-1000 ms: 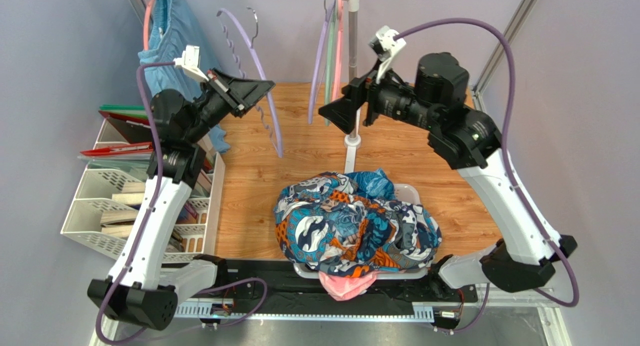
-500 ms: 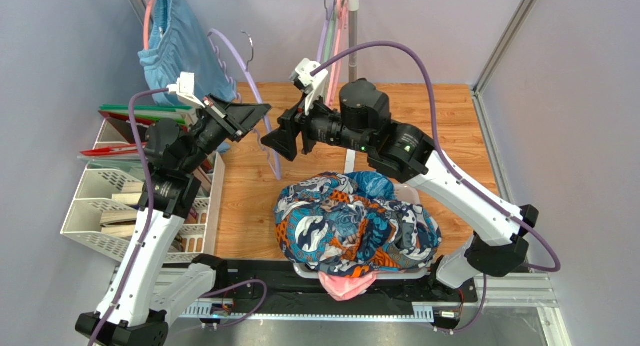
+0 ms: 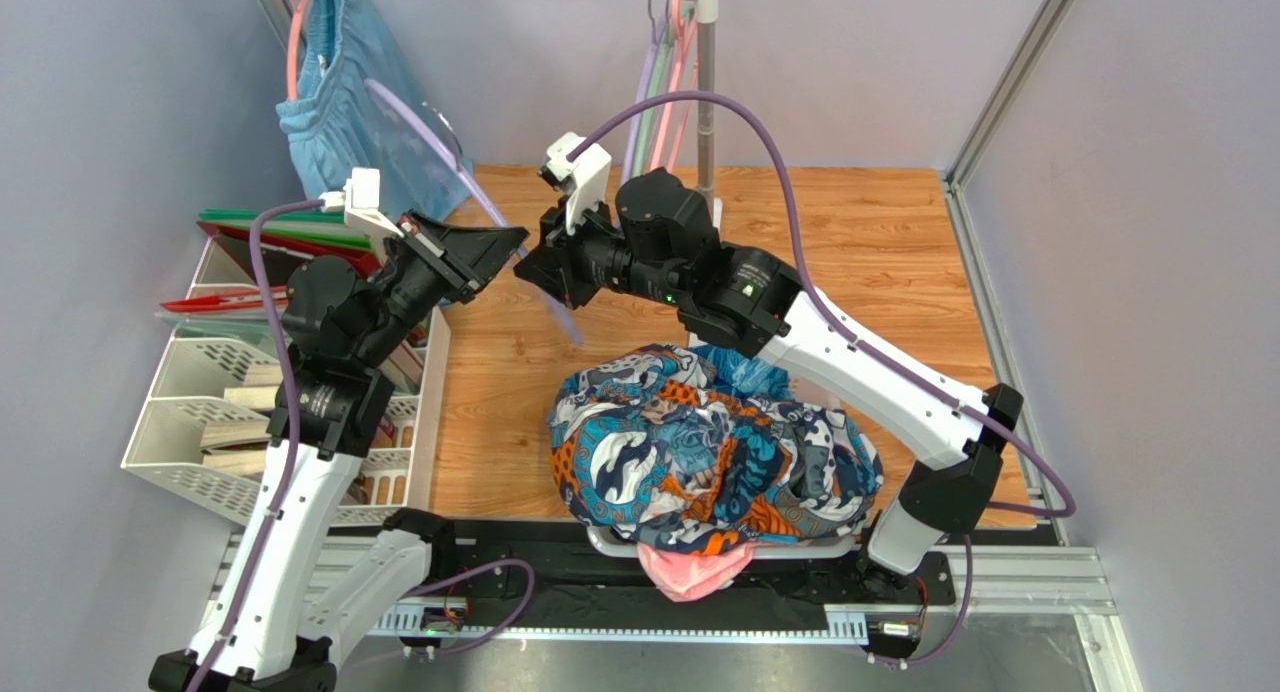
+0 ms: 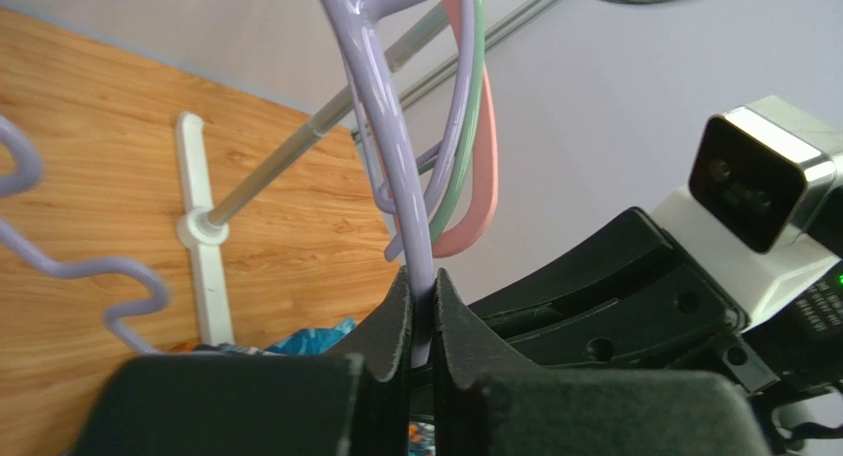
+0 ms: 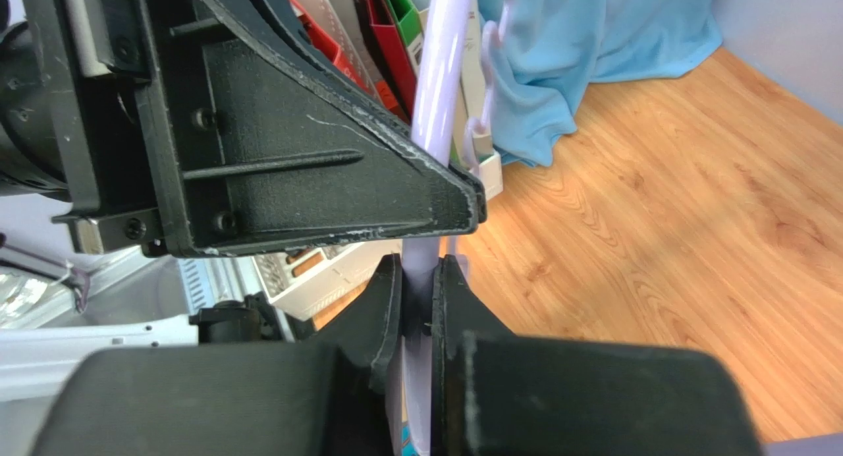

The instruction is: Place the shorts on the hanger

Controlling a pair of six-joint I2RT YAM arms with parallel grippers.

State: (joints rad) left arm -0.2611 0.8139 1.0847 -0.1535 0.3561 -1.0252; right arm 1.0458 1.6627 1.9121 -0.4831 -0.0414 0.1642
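The hanger is a thin lavender one, held tilted in the air over the table's back left. My left gripper is shut on one of its arms, and the bar runs up from between the jaws in the left wrist view. My right gripper meets it from the right, nose to nose with the left, and is shut on the same bar. The shorts, in orange, teal and navy swirls, lie heaped in a white tray at the near middle, below and apart from both grippers.
Light-blue shorts hang on a pink hanger at the back left. More hangers hang at the rack pole in the back middle. A white file rack with folders stands left of the table. A pink garment pokes out under the heap.
My right arm has swung left from the rack pole to the hanger and its jaws have closed on the bar. My left arm has shifted the hanger slightly left and lower.
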